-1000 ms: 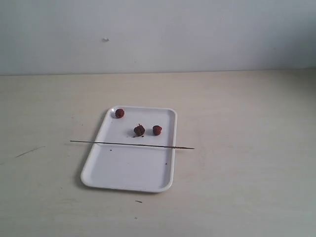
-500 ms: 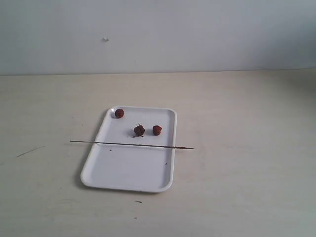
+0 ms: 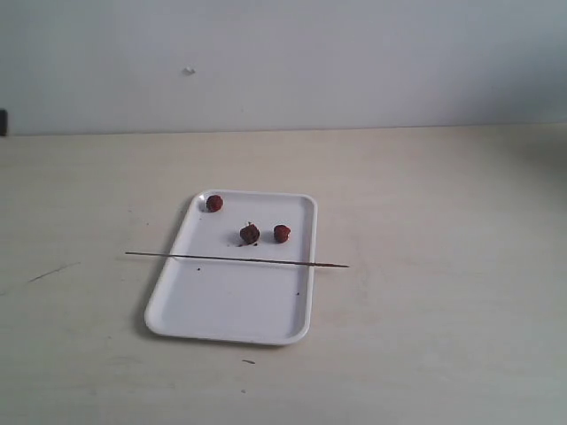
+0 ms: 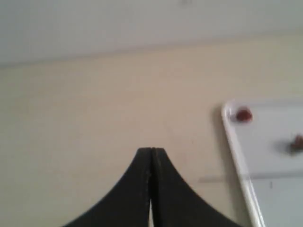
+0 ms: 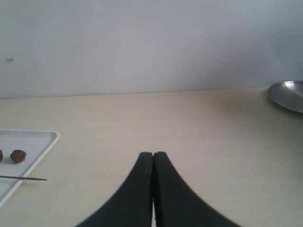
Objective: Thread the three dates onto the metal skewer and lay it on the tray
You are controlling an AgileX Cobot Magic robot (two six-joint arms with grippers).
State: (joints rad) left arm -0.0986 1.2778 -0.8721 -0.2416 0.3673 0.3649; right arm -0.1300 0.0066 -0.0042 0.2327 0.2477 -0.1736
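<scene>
A white tray (image 3: 221, 310) lies on the pale table in the exterior view. Three dates rest on its far half: one in the far left corner (image 3: 214, 203), a darker one (image 3: 250, 234) and a redder one (image 3: 282, 233) side by side. The thin metal skewer (image 3: 235, 259) lies across the tray, both ends overhanging the rim. Only a small part of my left arm shows in the exterior view. My left gripper (image 4: 151, 150) is shut and empty, off to the tray's (image 4: 236, 146) left. My right gripper (image 5: 153, 153) is shut and empty, to the right of the tray (image 5: 40, 151) and the skewer tip (image 5: 33, 178).
A dark scratch mark (image 3: 51, 272) lies on the table left of the tray. A small dark part of my left arm shows at the far left edge by the wall. A metal bowl (image 5: 288, 95) sits at the far right in the right wrist view.
A small dark part of my left arm has come into view at the far left edge of the exterior view. The tray, dates and skewer have not moved.
</scene>
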